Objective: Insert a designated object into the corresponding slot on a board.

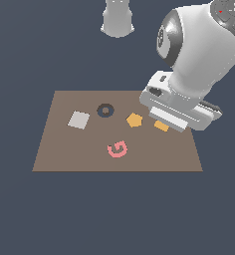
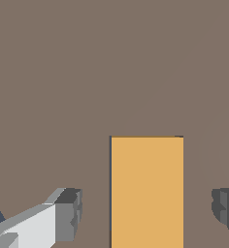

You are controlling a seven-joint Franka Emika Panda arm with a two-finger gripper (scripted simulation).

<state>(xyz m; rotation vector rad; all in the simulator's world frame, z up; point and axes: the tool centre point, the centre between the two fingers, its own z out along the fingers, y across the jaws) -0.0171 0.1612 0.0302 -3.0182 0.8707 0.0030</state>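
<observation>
Orange fills the lower middle of our wrist view: the flat block (image 2: pixel 146 192) lies on the brown board (image 2: pixel 87 72) with a thin dark line along one long side and at a far corner, which we take for the edge of the navy slot beneath it. So we judge the block seated, or very nearly seated, in its recess, though we cannot confirm that it sits flush. Our gripper (image 2: pixel 148 210) is spread wide, one grey finger (image 2: pixel 68 213) on each side, both clear of the block, so we hold nothing.

From the exterior view, our hand (image 1: pixel 181 107) hovers low over the board's (image 1: pixel 64 154) right part and covers most of the block (image 1: pixel 162 126), which peeks out just beside the small pentagon (image 1: pixel 134 119). What seems left is only to lift away and check the fit.
</observation>
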